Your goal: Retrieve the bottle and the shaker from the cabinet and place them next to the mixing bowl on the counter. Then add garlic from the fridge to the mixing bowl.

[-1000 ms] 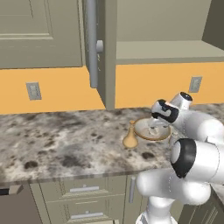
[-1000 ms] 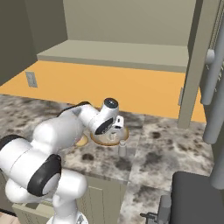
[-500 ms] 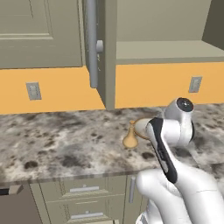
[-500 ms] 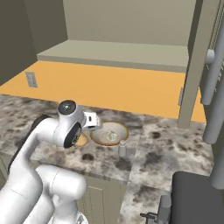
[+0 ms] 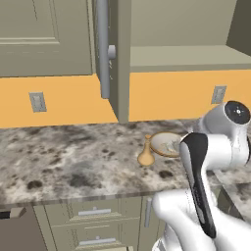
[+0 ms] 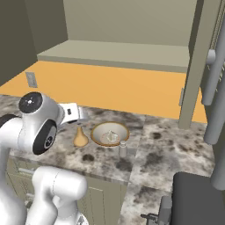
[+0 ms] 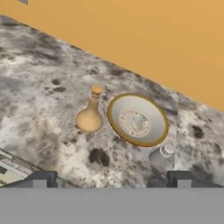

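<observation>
Right now I am holding my gripper (image 7: 111, 180) spread wide with nothing between its fingertips (image 7: 40, 179), looking down and across the counter (image 7: 39, 70).

All three things are sitting together on the granite. The bottle (image 7: 89, 114) is standing upright, its long axis vertical, round belly down and narrow neck pointing straight up. It is just beside the mixing bowl (image 7: 138, 119), which is resting flat with its mouth facing up; something small and pale is lying in the bowl's middle, too blurred for me to name. The shaker (image 7: 162, 154) is standing upright as well, capped end pointing up, just beside the bowl's rim on the side toward the counter's front edge.

From the right base view the bottle (image 6: 80, 137), bowl (image 6: 109, 133) and shaker (image 6: 122, 149) are sitting below the cabinet (image 6: 123, 52), whose door is hanging open.

No lettering is readable on any of them.
</observation>
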Robot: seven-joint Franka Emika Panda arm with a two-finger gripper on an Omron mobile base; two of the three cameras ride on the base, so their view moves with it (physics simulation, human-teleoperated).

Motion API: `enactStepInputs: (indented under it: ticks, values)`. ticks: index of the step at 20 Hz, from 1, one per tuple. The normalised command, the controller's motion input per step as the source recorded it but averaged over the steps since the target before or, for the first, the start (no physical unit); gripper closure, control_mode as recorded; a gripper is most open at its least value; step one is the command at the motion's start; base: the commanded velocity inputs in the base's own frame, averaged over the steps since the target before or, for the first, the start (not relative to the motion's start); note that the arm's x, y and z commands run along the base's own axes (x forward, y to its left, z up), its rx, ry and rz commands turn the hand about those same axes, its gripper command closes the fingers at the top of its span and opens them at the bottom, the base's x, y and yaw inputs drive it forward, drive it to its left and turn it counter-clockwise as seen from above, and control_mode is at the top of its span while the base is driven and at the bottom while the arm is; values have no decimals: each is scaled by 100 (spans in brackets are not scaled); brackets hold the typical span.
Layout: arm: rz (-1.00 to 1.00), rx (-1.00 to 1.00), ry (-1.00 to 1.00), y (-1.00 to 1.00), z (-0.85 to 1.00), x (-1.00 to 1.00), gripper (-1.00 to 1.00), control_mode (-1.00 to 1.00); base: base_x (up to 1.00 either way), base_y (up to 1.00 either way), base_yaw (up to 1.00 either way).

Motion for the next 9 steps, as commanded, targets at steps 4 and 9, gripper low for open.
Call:
enactStepInputs:
  ticks: [4,9]
  values:
    - [6,0,-24,-1,82,-100,-100,-100,0,0,0]
    - [2,-5,-14,0,31,-90,-100,-100,0,0,0]
